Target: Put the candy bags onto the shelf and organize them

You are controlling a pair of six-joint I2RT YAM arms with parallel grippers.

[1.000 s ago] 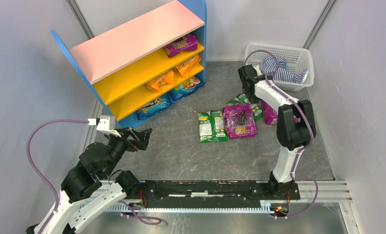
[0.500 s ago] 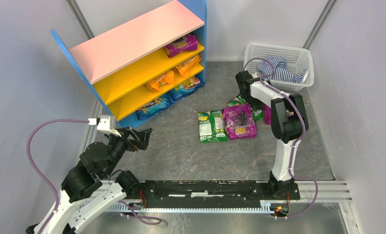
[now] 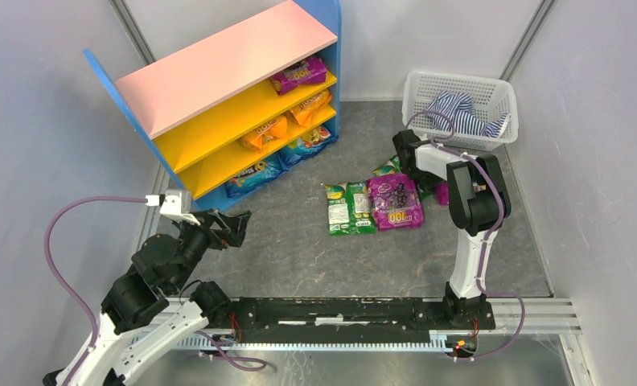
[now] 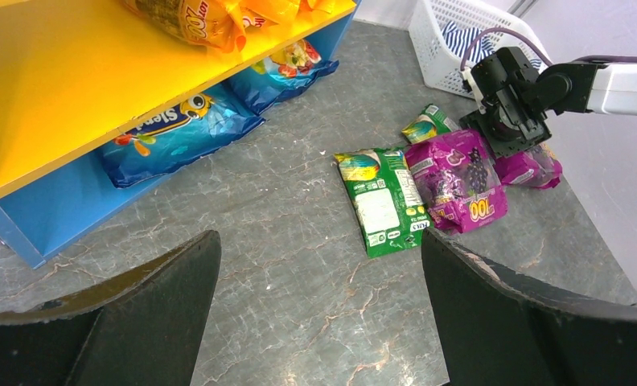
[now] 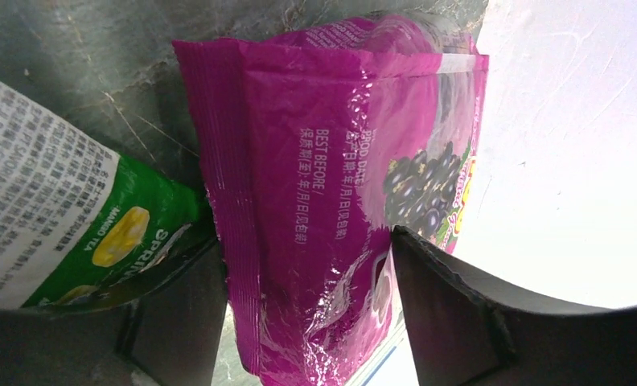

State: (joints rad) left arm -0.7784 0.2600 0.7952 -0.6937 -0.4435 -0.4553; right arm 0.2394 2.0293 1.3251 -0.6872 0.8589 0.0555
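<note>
My right gripper (image 5: 303,241) has dropped onto the glossy purple candy bag (image 5: 323,137), fingers (image 5: 460,297) straddling it, clamp uncertain; left gripper (image 4: 319,241) unmoved, jaws apart.

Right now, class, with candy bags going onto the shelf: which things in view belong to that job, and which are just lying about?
Belong to the job: shelf; shelved bags; green bag and purple bag on the floor; small green bag; second purple bag, straddled by the right gripper.
Just lying about: white basket; striped cloth inside it.
</note>
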